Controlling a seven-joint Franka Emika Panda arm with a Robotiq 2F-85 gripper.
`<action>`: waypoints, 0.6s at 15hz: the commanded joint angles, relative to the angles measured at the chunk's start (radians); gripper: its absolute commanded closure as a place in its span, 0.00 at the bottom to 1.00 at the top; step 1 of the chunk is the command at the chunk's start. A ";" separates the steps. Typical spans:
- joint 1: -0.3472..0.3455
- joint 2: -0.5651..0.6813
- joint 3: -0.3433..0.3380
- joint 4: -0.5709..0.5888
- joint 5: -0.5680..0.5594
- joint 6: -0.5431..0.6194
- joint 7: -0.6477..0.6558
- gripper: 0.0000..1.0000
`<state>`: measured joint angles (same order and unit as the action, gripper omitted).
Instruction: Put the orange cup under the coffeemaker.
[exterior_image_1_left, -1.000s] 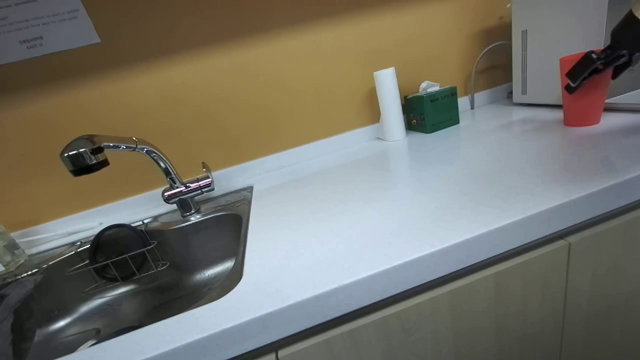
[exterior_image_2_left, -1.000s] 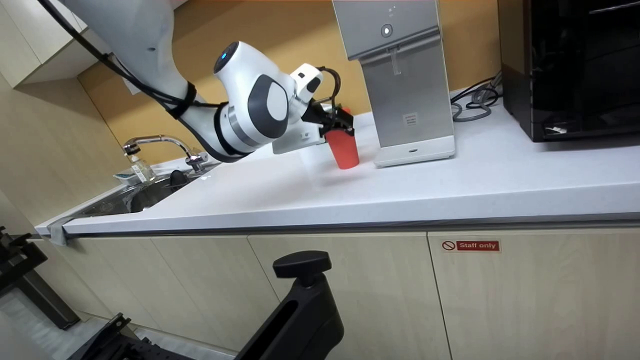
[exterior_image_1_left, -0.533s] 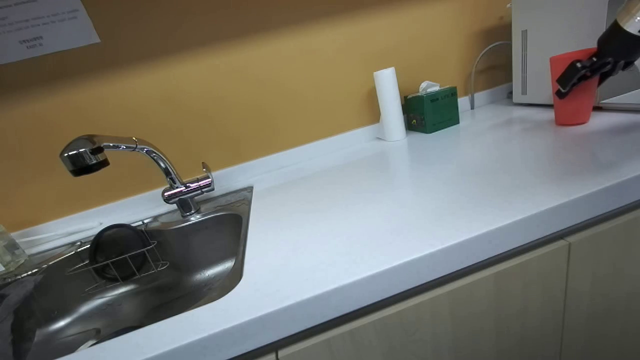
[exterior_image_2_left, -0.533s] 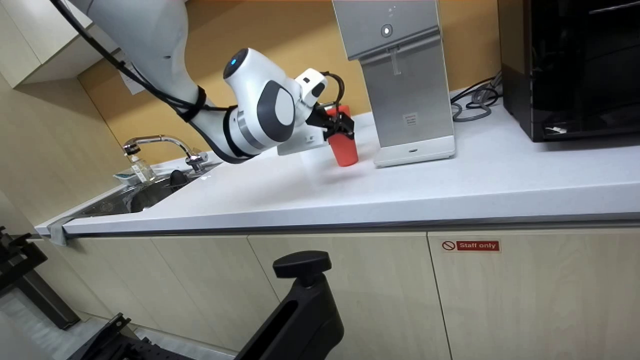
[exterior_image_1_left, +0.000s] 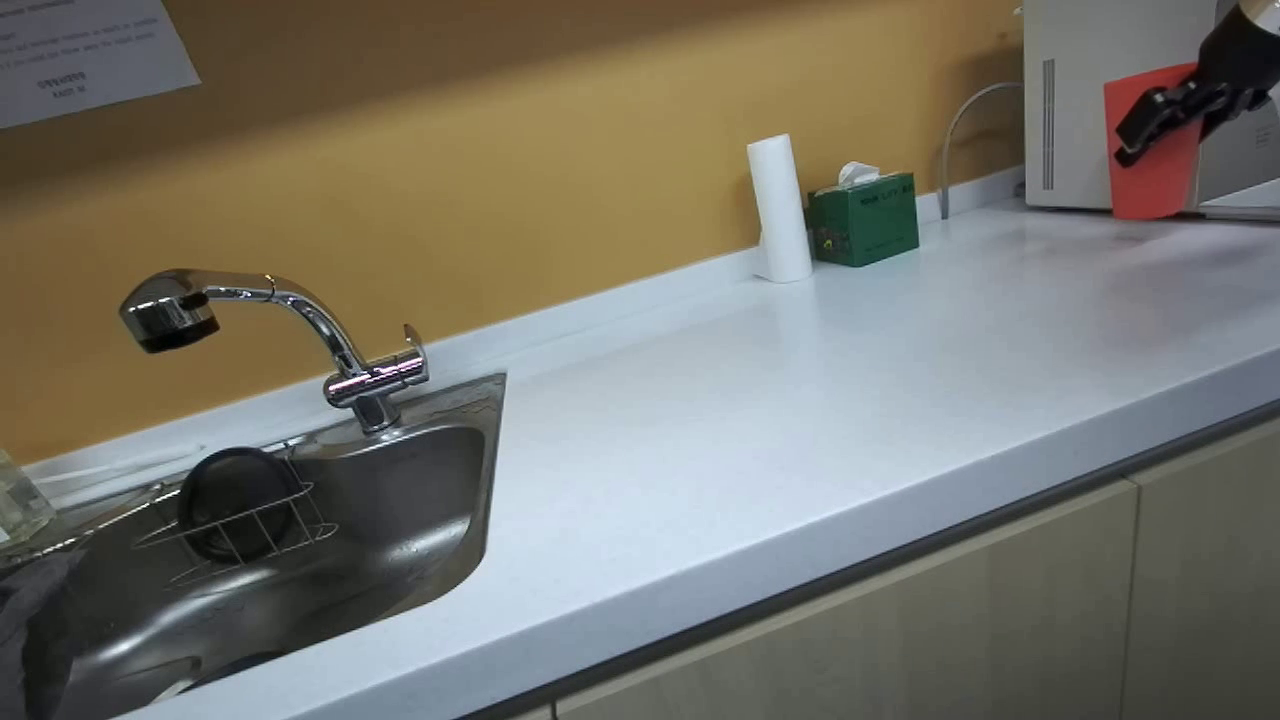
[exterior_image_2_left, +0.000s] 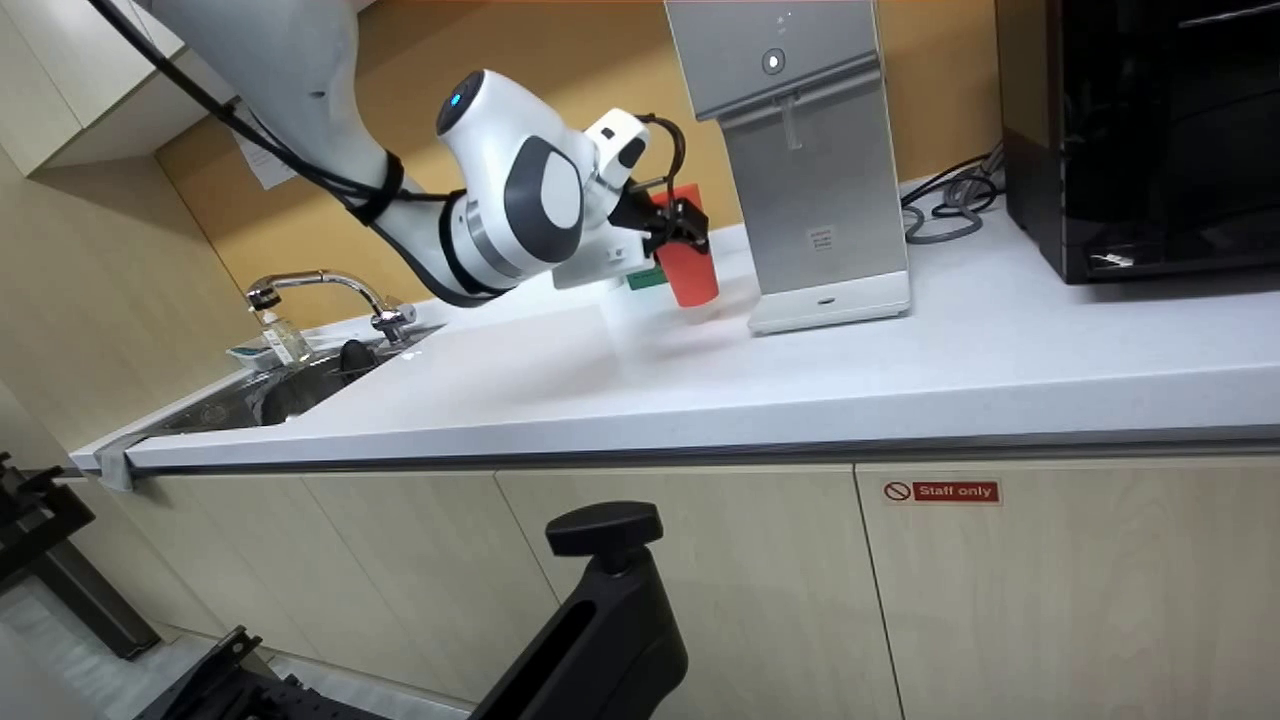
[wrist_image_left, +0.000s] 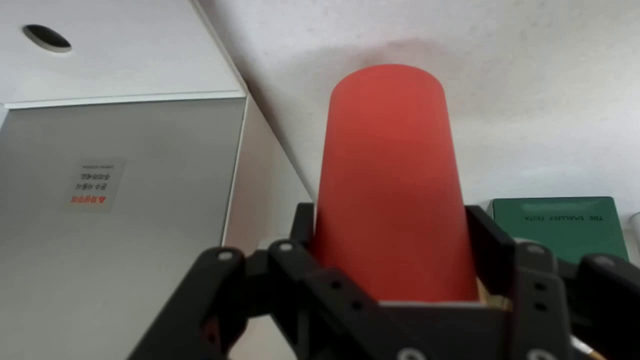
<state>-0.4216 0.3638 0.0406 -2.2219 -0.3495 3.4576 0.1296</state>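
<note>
Claw (wrist_image_left: 390, 220) is pinched about the orange cup (wrist_image_left: 390, 170), fingers (wrist_image_left: 302, 226) pressed to both sides below the rim. Over the bench (exterior_image_1_left: 850, 400) the cup appears held clear, roughly upright; in the wrist view a faint reddish reflection is seen beyond its base. By the coffeemaker (exterior_image_2_left: 815, 190) it is held to one side, outside the foot (exterior_image_2_left: 865, 298); the spout (exterior_image_2_left: 790, 122) is not yet reached. Judged: grasp and lift done; shift beneath the spout, lowering and release left.

Bench is finished pale and smooth, softly glossy, faintly speckled in the wrist view. Coffeemaker is built tall and boxy: flat satin-grey face, pale side, white foot; whether metal or plastic cannot be told. The cup is moulded as a plain tapered tumbler, plastic by the look, evenly coloured, no handle seen; a little give under the squeeze may be expected. Spout is seen as a short, narrow stub. Label (wrist_image_left: 95, 185) is stuck flat on the grey face, its print upside down in the wrist view.
</note>
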 joint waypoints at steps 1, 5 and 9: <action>0.052 -0.102 -0.076 -0.119 0.043 -0.003 -0.024 0.51; 0.096 -0.188 -0.165 -0.202 0.152 -0.007 -0.132 0.51; 0.166 -0.218 -0.283 -0.230 0.257 -0.008 -0.237 0.51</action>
<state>-0.3056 0.1882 -0.1743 -2.4133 -0.1569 3.4565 -0.0445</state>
